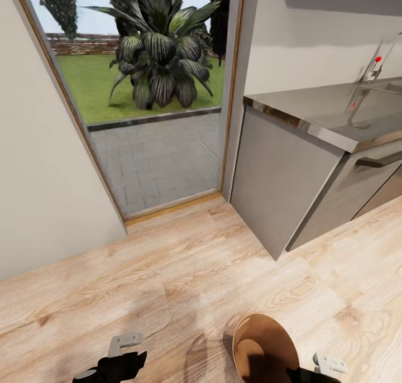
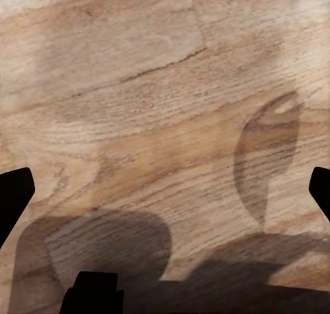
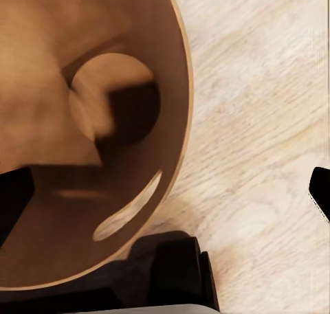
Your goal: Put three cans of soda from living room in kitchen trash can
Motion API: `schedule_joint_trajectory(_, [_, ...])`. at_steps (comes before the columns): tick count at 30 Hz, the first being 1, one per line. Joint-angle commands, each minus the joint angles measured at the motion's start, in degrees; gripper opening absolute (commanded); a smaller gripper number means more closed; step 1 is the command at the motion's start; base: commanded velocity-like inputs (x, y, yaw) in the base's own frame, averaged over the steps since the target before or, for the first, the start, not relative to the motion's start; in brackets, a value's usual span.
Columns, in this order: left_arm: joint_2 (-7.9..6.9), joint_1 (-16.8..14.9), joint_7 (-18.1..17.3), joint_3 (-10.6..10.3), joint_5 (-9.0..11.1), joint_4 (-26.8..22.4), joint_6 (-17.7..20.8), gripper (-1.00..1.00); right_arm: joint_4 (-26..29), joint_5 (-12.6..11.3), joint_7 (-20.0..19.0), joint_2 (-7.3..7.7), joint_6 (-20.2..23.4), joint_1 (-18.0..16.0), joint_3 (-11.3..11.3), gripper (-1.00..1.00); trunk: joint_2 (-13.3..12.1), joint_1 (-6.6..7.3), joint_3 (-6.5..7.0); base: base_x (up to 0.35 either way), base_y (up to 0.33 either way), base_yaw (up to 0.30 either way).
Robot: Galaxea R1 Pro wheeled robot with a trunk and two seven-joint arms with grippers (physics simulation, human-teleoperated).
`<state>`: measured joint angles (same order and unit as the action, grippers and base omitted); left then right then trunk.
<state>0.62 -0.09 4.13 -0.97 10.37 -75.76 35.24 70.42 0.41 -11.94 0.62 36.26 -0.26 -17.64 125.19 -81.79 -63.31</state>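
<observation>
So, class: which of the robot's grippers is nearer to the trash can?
Right. The right gripper sits at the trash can's rim, looking into it; the left gripper is off to its side over bare wood floor.

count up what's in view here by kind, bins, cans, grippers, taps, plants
coppery brown round trash bin: 1
soda cans: 0 in view, and the bin's glossy brown inside looks empty in the right wrist view
black robot grippers: 2, left gripper and right gripper
steel tap with a red knob: 1
large dark leafy plant outside the glass door: 1
Total: 5
</observation>
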Motion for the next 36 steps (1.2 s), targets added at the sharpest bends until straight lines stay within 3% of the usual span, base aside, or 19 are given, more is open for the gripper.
schedule_joint_trajectory(1, [0.00,0.00,0.00,0.00,0.00,0.00,0.00,1.00,0.32,0.01,0.03,0.00,0.06,0.00,-0.01,1.00,0.00,0.00,0.00,0.000,0.000,0.000])
schedule_joint_trajectory(9, [0.07,0.00,0.00,0.00,0.00,0.09,-0.08,1.00,5.90,0.21,1.28,-0.07,0.93,-0.08,0.02,1.00,0.00,0.00,0.00,0.000,0.000,0.000])
schedule_joint_trajectory(15, [0.09,0.00,0.00,0.00,0.00,0.61,-0.79,1.00,5.52,-0.18,2.83,0.29,1.10,-2.59,0.12,1.00,0.00,0.00,0.00,0.000,0.000,0.000])
schedule_joint_trajectory(21, [0.09,0.00,0.00,0.00,-0.40,1.18,-2.00,1.00,-0.38,-0.22,3.26,0.35,1.16,-6.56,0.14,1.00,0.00,0.00,0.00,0.000,0.000,0.000])
schedule_joint_trajectory(23, [0.19,-0.01,0.00,0.03,-0.72,1.24,-2.13,1.00,-5.13,-0.15,3.30,0.35,0.62,-8.59,0.16,1.00,0.00,0.00,0.00,0.000,0.000,0.000])
schedule_joint_trajectory(32, [0.38,0.00,0.00,0.08,-0.87,1.32,-2.20,1.00,-10.79,-0.06,3.32,0.35,-2.95,-9.91,0.23,1.00,0.00,0.00,0.00,0.000,0.000,0.000])
schedule_joint_trajectory(36, [0.43,-0.02,0.00,0.06,-0.88,1.32,-2.20,1.00,-17.27,0.24,3.36,0.43,-5.36,-12.45,0.23,1.00,0.00,0.00,0.00,0.000,0.000,0.000])
